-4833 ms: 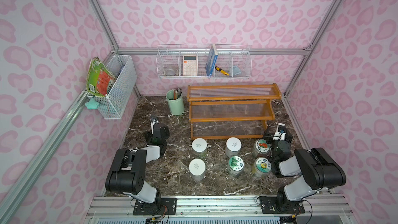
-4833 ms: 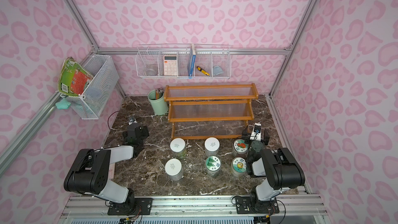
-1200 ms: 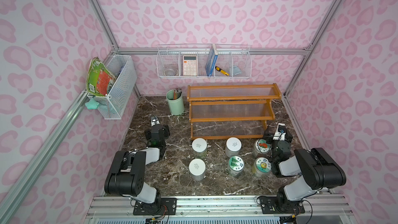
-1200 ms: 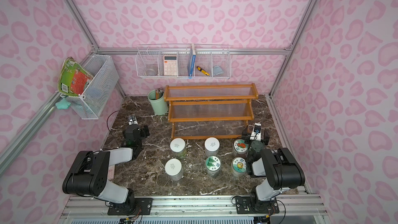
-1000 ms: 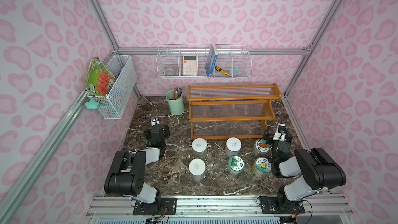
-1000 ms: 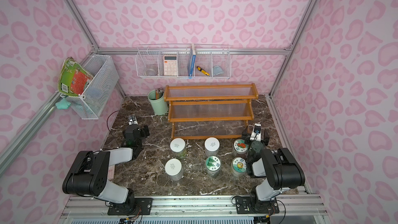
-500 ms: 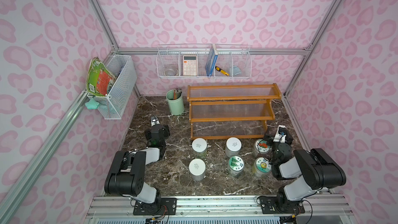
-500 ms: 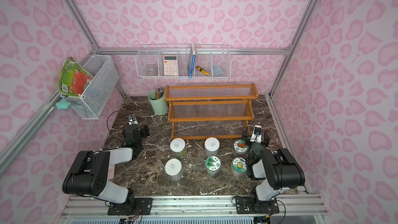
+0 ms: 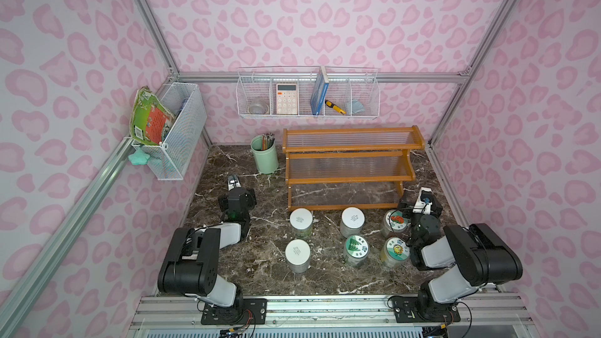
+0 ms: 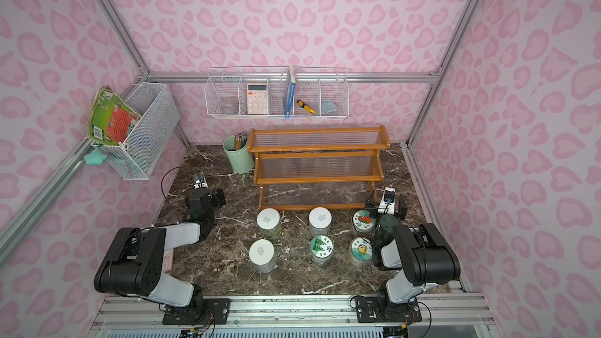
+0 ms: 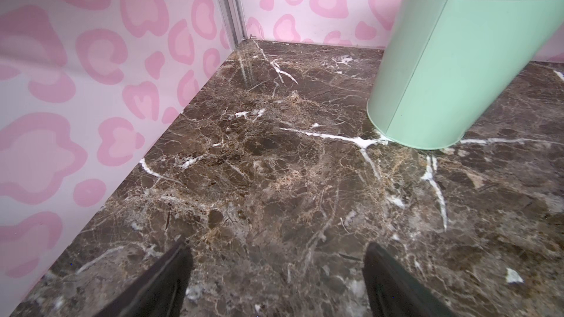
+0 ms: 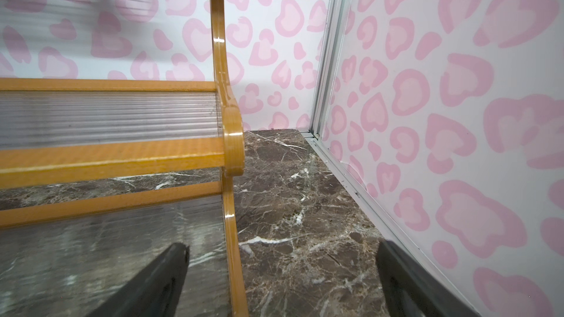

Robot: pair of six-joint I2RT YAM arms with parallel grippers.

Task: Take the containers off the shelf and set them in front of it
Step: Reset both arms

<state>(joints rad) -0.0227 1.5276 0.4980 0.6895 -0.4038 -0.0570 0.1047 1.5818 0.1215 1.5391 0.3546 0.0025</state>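
The shelf (image 9: 348, 151) has nothing on it, and the three white-lid jars (image 9: 301, 218) and three picture-lid jars (image 9: 356, 247) all stand in two rows on the table (image 9: 260, 274) just in front of it, so I think the job is at its end. The left gripper (image 11: 276, 251) has its two fingers wide apart with nothing between them, low over the table near the green cup (image 9: 265, 157). The right gripper (image 12: 282, 247) is also wide apart and holds nothing, beside the right end of the shelf, so next both arms likely only need to pull back without bumping a jar.
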